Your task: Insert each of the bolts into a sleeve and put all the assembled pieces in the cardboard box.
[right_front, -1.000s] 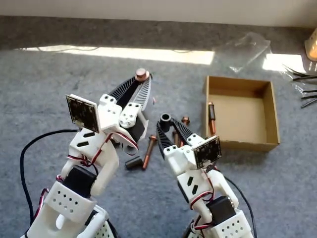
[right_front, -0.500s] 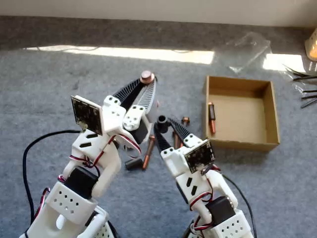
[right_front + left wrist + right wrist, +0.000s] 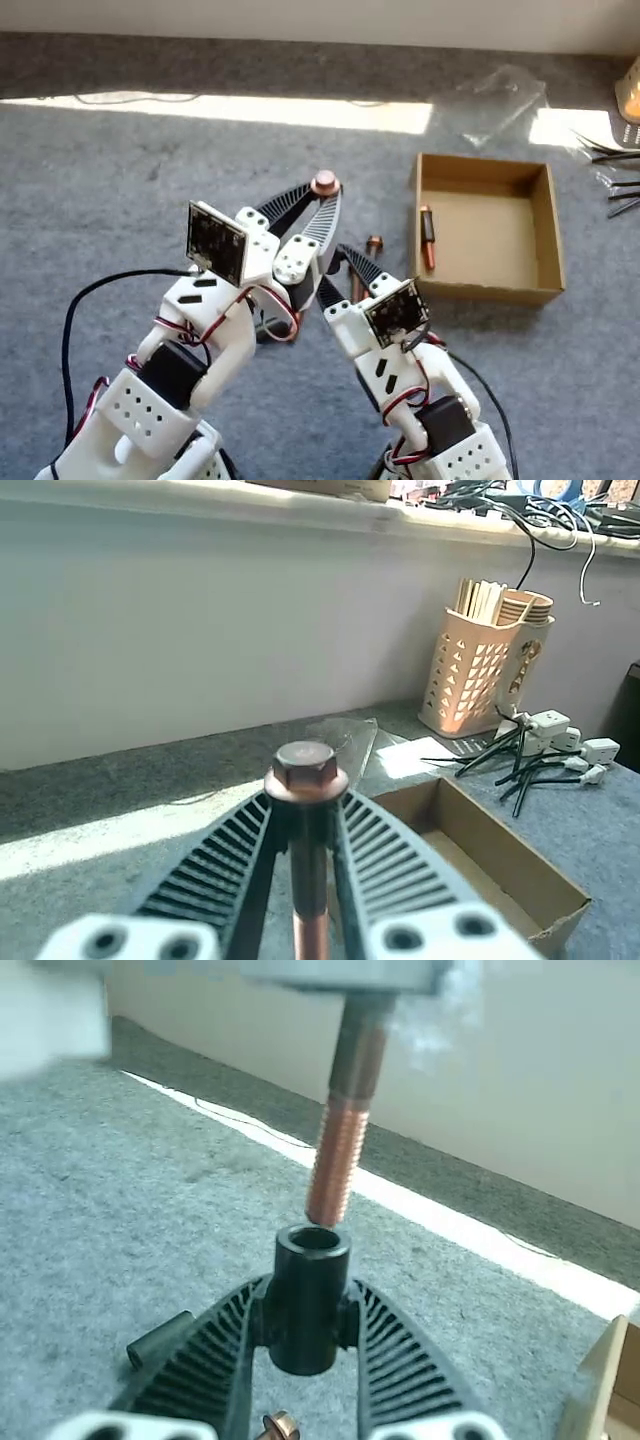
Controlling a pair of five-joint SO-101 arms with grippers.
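The left gripper (image 3: 320, 197), clenched on a copper-coloured hex-head bolt (image 3: 323, 183), has swung right to frame centre, its threaded tip now just above the black cylindrical sleeve (image 3: 310, 1260) grasped by the right gripper (image 3: 305, 1320), so insertion looks imminent.

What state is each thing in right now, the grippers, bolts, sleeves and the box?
left gripper, fingers shut on bolt.
bolt, upright, head up, tip at the mouth of the sleeve, not yet in.
right gripper, fingers shut on sleeve.
sleeve, upright, mouth up.
cardboard box, open, one piece lying inside.
loose sleeve, lying on the carpet.
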